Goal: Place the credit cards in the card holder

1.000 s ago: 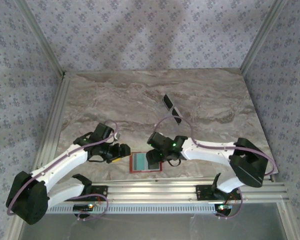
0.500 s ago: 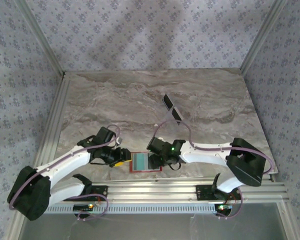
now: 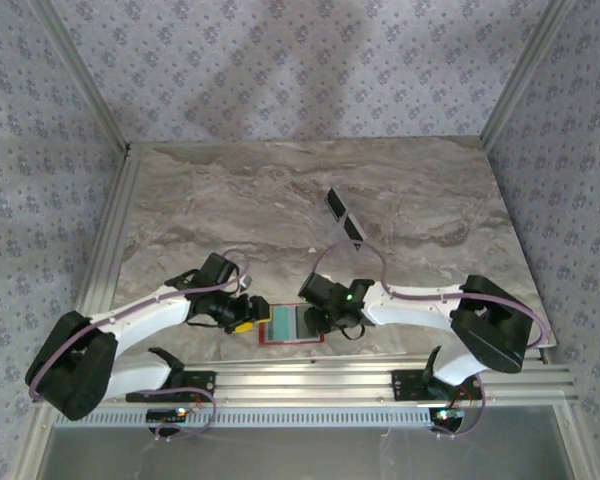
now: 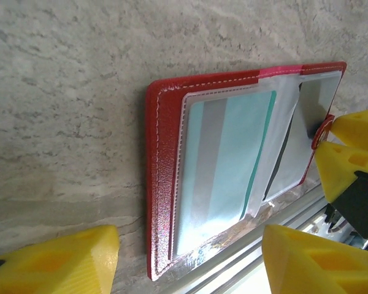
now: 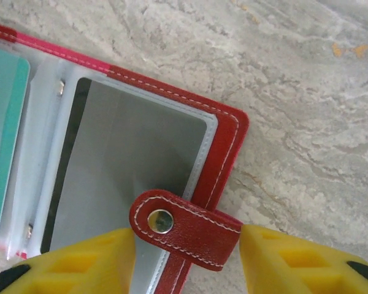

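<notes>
The red card holder lies open at the table's near edge. A teal credit card sits in its left clear pocket, and a grey-dark card in its right one. My left gripper is open, its yellow fingers either side of the holder's left corner without touching it. My right gripper is half open around the holder's red snap tab, which is folded over the right edge. A long, narrow object with two dark panels lies farther back on the table. In the top view the left gripper and right gripper flank the holder.
An aluminium rail runs along the table's near edge right beside the holder. Patterned walls close in the marble table on three sides. Open surface stretches behind the holder.
My left gripper has moved right, up to the holder's left side. The right gripper has shifted slightly nearer and narrowed its jaws around the snap tab.
</notes>
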Tool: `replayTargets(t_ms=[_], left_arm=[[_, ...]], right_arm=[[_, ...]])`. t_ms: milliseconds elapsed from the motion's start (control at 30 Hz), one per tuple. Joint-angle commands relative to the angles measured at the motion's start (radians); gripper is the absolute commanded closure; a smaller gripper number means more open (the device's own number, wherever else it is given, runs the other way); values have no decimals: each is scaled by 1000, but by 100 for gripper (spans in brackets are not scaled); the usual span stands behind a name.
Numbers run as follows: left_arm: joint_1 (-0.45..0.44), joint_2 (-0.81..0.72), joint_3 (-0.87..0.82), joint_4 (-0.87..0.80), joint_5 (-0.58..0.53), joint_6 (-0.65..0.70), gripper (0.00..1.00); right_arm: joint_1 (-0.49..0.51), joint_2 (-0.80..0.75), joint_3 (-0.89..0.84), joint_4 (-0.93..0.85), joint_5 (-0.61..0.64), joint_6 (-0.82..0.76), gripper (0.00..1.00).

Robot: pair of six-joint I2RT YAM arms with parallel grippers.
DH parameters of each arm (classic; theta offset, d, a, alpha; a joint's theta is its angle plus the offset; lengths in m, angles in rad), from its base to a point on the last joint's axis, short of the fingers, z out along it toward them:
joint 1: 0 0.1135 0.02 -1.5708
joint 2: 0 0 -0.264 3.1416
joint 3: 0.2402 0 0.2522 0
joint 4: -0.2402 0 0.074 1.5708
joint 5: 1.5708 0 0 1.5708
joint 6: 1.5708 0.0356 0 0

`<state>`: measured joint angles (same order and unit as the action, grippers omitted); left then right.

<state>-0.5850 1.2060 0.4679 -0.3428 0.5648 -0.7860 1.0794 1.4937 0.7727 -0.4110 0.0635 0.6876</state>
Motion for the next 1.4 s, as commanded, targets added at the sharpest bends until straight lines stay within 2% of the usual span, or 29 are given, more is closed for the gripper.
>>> replayTargets(t_ms=[0,100,167,433,633,933,1067,1233,1367], left_arm=[[-3,16,20,-1,10,18,36],[-4,28,26,0,10,22,35],[-5,32,30,0,9,22,35],[-3,42,40,-14,5,29,35],[-5,61,50,-11,14,34,35],[-5,44,61,9,24,20,36],[-6,25,71,15,40,13,36],[-5,-1,78,8,45,2,41],[-6,-48,78,34,62,-18,41]], right_arm=[[-2,-45,2,-39,26,9,42],[1,-57,3,-39,48,6,35],[9,-35,18,-72,100,17,27],[11,36,46,-43,102,29,26],[6,16,23,-42,80,37,46],[-7,-7,-24,96,-27,-18,72],[2,-5,-29,138,-51,-25,76],[2,-4,-42,183,-77,-30,77],[1,-1,-57,230,-100,-16,77]])
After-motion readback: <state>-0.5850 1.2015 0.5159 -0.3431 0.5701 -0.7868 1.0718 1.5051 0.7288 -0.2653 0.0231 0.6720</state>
